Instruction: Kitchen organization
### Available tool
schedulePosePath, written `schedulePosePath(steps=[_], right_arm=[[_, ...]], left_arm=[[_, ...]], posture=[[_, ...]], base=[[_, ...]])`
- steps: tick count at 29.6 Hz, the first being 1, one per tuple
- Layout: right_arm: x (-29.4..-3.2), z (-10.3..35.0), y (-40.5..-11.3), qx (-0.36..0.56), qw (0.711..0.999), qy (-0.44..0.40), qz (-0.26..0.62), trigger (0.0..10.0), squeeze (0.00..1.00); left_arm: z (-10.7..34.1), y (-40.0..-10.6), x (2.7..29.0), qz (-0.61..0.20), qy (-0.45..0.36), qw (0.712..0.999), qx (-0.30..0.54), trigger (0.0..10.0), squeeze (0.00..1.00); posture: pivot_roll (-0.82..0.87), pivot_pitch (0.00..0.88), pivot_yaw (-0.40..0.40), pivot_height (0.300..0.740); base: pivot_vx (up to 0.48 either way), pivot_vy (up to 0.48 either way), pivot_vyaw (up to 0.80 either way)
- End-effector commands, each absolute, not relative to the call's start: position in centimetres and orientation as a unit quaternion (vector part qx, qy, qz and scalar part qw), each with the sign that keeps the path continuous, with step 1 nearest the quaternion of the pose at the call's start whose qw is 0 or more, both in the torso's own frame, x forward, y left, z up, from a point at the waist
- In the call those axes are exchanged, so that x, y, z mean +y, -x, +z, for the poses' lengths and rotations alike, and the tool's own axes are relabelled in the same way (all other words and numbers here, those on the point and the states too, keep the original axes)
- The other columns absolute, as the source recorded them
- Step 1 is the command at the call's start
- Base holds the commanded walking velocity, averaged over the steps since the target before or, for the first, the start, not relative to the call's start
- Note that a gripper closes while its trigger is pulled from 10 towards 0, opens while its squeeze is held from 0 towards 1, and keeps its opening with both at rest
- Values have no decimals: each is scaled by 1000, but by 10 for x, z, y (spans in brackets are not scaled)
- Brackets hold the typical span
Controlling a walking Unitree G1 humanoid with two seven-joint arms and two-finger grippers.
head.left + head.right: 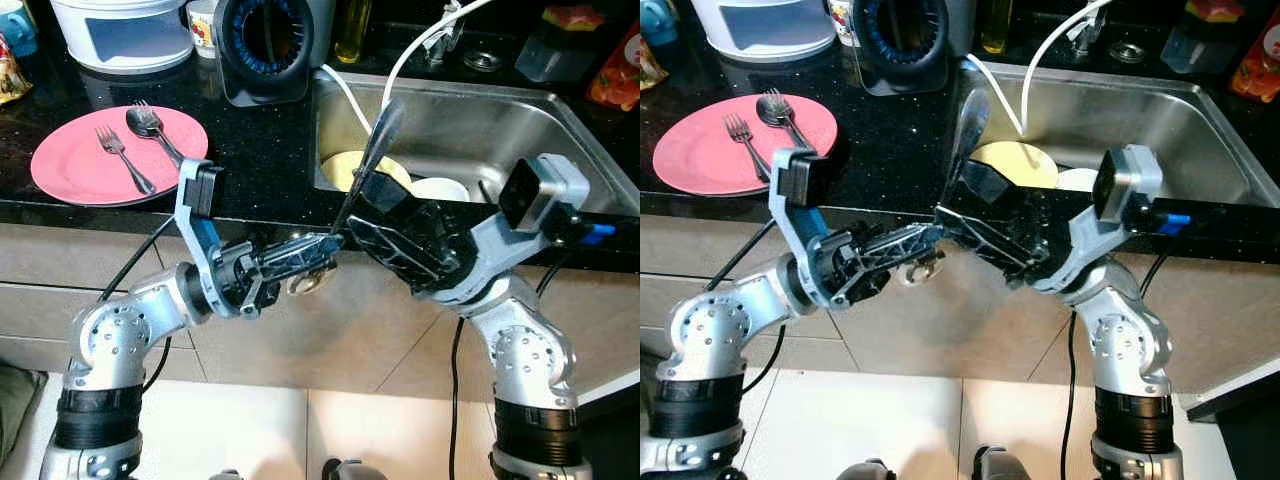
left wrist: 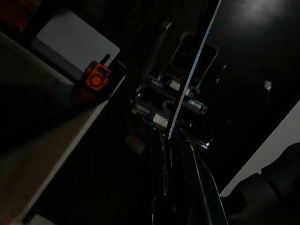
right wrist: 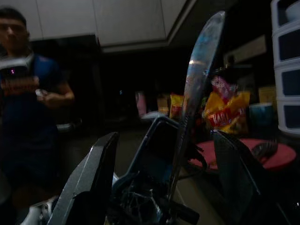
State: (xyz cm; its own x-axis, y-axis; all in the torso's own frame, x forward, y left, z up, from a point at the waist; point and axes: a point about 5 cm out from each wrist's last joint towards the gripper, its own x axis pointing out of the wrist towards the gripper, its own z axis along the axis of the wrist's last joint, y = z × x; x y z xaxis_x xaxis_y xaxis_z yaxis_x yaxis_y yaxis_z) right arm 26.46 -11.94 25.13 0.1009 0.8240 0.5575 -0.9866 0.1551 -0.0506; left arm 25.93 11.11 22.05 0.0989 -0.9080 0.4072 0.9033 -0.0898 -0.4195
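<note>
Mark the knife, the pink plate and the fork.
knife point(image 1: 385, 128): left eye view, on the blade.
pink plate point(image 1: 70, 165): left eye view, bare part of its surface.
fork point(image 1: 125, 163): left eye view, on the handle.

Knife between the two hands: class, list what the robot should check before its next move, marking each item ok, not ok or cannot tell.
1. Left hand holds the knife: ok, shut on its lower end.
2. Right hand free of the knife: ok, fingers spread either side of the blade.
3. Blade upright, in front of the counter edge: ok.
4. Pink plate has bare room beside the fork and spoon: ok.
5. Grip firm enough to carry: cannot tell.
</note>
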Motion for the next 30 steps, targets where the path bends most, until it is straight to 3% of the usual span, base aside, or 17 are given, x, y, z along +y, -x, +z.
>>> schedulePosePath(steps=[1, 3, 4, 5, 6, 7, 28, 29, 30], right_arm=[[-118, 253, -262, -238, 720, -155, 633, 10000, 0], [-118, 253, -262, -238, 720, -155, 633, 10000, 0], [-118, 254, -262, -237, 716, -157, 638, 6000, 0], [-118, 254, -262, -237, 716, -157, 638, 6000, 0], [-119, 254, -261, -235, 712, -160, 642, 353, 0], [-119, 254, -260, -233, 708, -162, 647, 0, 0], [-118, 248, -255, -218, 698, -167, 662, 0, 0], [-118, 248, -255, -218, 699, -167, 661, 0, 0], [-118, 248, -255, -219, 700, -167, 659, 0, 0]], left_arm=[[219, -254, 110, -677, 294, 674, 13, 0, 0], [219, -254, 110, -677, 294, 675, 14, 0, 0], [219, -254, 109, -677, 294, 675, 16, 0, 0], [219, -254, 109, -677, 294, 675, 16, 0, 0], [217, -254, 109, -676, 293, 676, 19, 0, 0], [216, -253, 108, -675, 291, 677, 23, 0, 0], [209, -251, 109, -673, 277, 686, 29, 0, 0], [208, -252, 109, -668, 275, 691, 28, 2980, 620], [210, -252, 109, -666, 274, 693, 22, 10000, 1000]], posture=[[107, 79, -35, 740], [107, 79, -35, 740], [107, 81, -35, 740], [107, 81, -35, 740], [106, 82, -35, 740], [106, 82, -35, 740], [106, 85, -21, 740], [105, 86, -21, 740], [105, 86, -21, 740]], base=[[0, 0, 0], [0, 0, 0], [0, 0, 0], [0, 0, 0], [0, 0, 0], [0, 0, 0], [0, 0, 0], [0, 0, 0], [0, 0, 0]])
